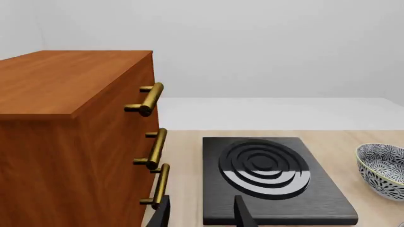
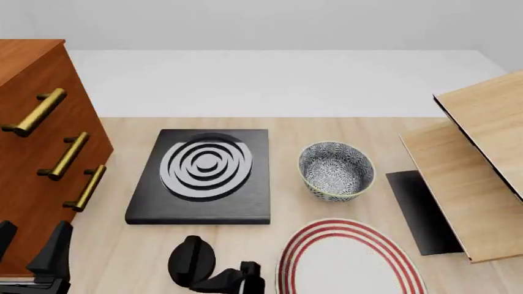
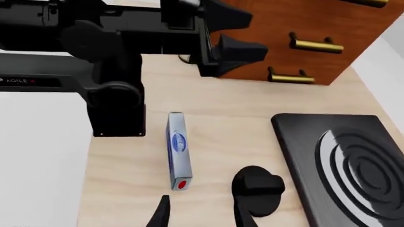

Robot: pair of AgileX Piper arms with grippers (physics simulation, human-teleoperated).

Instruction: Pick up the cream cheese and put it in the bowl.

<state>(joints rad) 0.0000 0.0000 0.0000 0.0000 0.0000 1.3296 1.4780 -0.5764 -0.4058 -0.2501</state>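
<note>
The cream cheese (image 3: 179, 151), a narrow white and pale blue box with a blue oval logo, lies flat on the wooden table and shows only in the right wrist view. My right gripper (image 3: 202, 213) is open just short of its near end, with nothing between the fingers. In the front view the right gripper (image 2: 242, 279) is at the bottom edge, and the box is out of frame. The speckled bowl (image 2: 337, 170) stands upright and empty right of centre, and the bowl (image 1: 382, 169) also shows in the left wrist view. My left gripper (image 2: 31, 242) is open beside the cabinet, holding nothing.
A black stove plate (image 2: 204, 174) lies left of the bowl. A wooden cabinet (image 2: 33, 153) with brass handles fills the left side. A red-striped plate (image 2: 351, 260) sits near the front, and a wooden rack (image 2: 478, 165) stands at right. A black rounded object (image 3: 256, 187) stands close to my right fingers.
</note>
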